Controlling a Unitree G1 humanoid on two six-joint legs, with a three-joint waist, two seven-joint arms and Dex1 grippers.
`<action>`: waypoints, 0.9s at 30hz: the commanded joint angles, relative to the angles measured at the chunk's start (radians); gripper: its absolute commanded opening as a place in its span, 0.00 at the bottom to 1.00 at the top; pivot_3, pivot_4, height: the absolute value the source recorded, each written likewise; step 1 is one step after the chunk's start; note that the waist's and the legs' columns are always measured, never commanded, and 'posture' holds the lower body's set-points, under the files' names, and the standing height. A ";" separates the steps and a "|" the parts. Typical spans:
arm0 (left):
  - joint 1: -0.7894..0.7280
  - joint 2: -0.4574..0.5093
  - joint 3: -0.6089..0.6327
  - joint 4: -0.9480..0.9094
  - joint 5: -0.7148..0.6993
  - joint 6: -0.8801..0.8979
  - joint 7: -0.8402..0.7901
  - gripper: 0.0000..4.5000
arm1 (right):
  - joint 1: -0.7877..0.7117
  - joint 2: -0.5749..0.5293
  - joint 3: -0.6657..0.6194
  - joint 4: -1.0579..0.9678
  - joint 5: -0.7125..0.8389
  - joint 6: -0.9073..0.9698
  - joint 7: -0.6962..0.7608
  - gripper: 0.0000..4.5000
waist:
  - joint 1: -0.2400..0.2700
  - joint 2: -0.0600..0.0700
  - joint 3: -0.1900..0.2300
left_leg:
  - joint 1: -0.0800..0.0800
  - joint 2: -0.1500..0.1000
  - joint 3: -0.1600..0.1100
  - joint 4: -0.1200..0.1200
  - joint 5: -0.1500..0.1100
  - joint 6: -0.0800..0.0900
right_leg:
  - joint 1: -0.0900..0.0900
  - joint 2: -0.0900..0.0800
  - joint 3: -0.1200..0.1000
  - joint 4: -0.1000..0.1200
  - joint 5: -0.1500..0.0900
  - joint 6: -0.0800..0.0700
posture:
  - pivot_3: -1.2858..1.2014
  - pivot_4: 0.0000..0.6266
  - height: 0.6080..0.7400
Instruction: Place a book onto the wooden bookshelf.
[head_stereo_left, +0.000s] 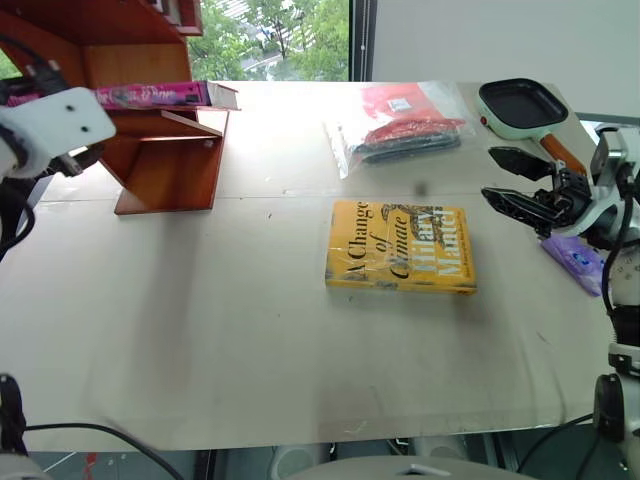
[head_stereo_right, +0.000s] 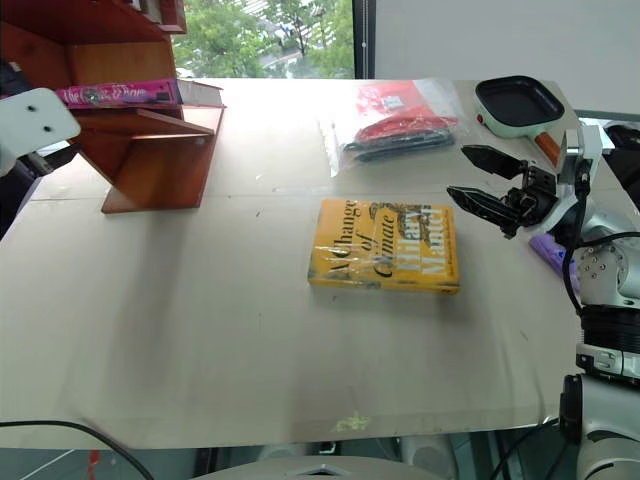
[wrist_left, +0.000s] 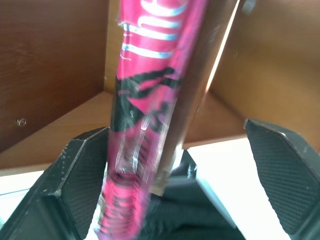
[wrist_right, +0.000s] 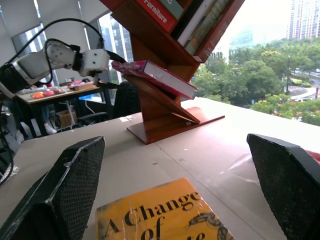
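Nearest the head camera lay bare counter (head_stereo_left: 200, 340), pale and flat. Beyond it, near the middle, a yellow book (head_stereo_left: 400, 246) with a black script title lay flat in glossy wrap, touching nothing else.

Containers: a clear plastic bag (head_stereo_left: 400, 125) lay at the far side of the counter, holding red and dark flat items; what they were could not be told. Just beside it to the right stood a small pan (head_stereo_left: 522, 106) with a pale rim and dark inside, nothing seen in it. A small purple object (head_stereo_left: 573, 255) lay at the right edge, partly hidden behind the right arm.

The wooden bookshelf (head_stereo_left: 165, 160) stood at the far left of the counter. The book (head_stereo_left: 160, 95), magenta-pink, lay on one of its upper ledges, spine toward the robot, one end overhanging the ledge. Further books stood slanted in a higher compartment, per the right wrist view.

The left hand (wrist_left: 170, 200) was released: its fingers (wrist_left: 75, 175) stood spread either side of the book's spine, with a gap visible on at least one side. The right hand (head_stereo_right: 485, 185) hung above the counter, right of the yellow book, jaws wide apart and holding nothing.
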 joint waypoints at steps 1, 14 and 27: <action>0.005 -0.075 0.260 -0.234 -0.107 0.135 0.044 0.99 | 0.072 -0.031 -0.085 -0.062 0.027 -0.010 -0.017 1.00 | 0.006 -0.001 0.000 | 0.000 0.000 -0.001 0.000 0.000 0.000 | 0.000 0.000 -0.001 0.000 0.000 0.000 | 0.52 0.24 1.00; 0.347 -0.476 0.316 -0.711 -0.905 0.611 -0.136 0.99 | 0.414 -0.023 -0.100 -0.102 -0.122 -0.186 -0.032 1.00 | 0.017 0.001 -0.010 | 0.005 -0.001 -0.002 0.007 0.000 -0.001 | 0.005 -0.001 0.001 0.003 0.000 0.000 | 0.52 0.24 1.00; 0.794 -0.738 -0.054 -0.672 -0.714 0.333 0.033 0.99 | 0.666 0.073 -0.082 -0.049 -0.347 -0.535 -0.218 1.00 | 0.025 0.004 -0.015 | 0.029 0.000 -0.001 -0.004 -0.002 0.003 | 0.023 0.000 0.007 -0.001 -0.002 -0.007 | 0.52 0.24 1.00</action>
